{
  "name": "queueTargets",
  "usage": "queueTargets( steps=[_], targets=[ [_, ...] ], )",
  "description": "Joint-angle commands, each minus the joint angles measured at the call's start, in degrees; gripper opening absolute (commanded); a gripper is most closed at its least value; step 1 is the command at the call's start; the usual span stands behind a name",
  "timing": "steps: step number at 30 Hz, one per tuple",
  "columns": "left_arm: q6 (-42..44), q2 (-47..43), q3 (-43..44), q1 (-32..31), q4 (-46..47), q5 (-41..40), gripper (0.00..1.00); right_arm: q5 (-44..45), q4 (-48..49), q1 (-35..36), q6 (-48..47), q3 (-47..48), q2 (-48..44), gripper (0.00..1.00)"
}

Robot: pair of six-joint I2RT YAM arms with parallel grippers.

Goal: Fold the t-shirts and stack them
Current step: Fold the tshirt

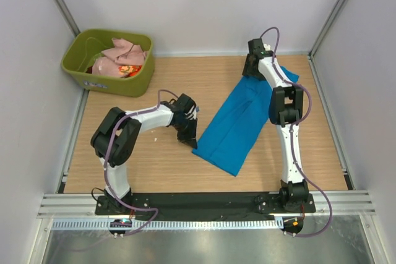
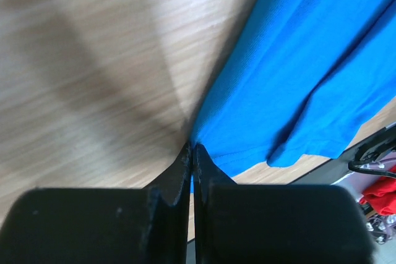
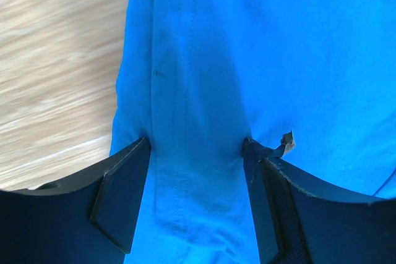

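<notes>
A bright blue t-shirt (image 1: 238, 122) lies in a long folded strip, slanting from the far right down to the table's middle. My left gripper (image 1: 189, 141) is shut on the strip's near left corner; in the left wrist view the jaws (image 2: 192, 148) pinch the blue edge (image 2: 297, 60). My right gripper (image 1: 252, 69) is at the strip's far end. It is open, with its fingertips (image 3: 143, 146) pressed down on either side of a stitched hem of the blue cloth (image 3: 278, 47). A pale pink shirt (image 1: 124, 52) and a red-orange patterned one (image 1: 128, 70) lie crumpled in the tub.
The olive-green tub (image 1: 133, 85) stands at the far left corner. White walls enclose the wooden table (image 1: 154, 165) on three sides. A black base rail (image 1: 204, 201) runs along the near edge.
</notes>
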Motion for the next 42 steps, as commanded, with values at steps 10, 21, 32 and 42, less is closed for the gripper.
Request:
queueTargets(
  steps=[10,21,32,42],
  targets=[
    [-9.65,-7.7,-11.65,-6.89,4.17,-7.21,0.0,-7.57,1.17,9.06,-1.25,5.86,3.41,0.68],
    [-11.5,-17.35,-14.21,-8.57,2.15,-11.79,0.45,-6.52,-15.44,7.74,0.34,1.84,-17.4,0.86],
    [-6.14,-17.9,-9.2,-8.31,-1.8,-8.45,0.49,-30.58,-6.41,8.45,7.36,-62.56,-58.79,0.74],
    [-2.36,-10.78,-7.26,-8.05,-3.83,-4.32,0.4,-36.93,-0.95,9.68,14.3,-97.04,-85.26,0.64]
  ],
)
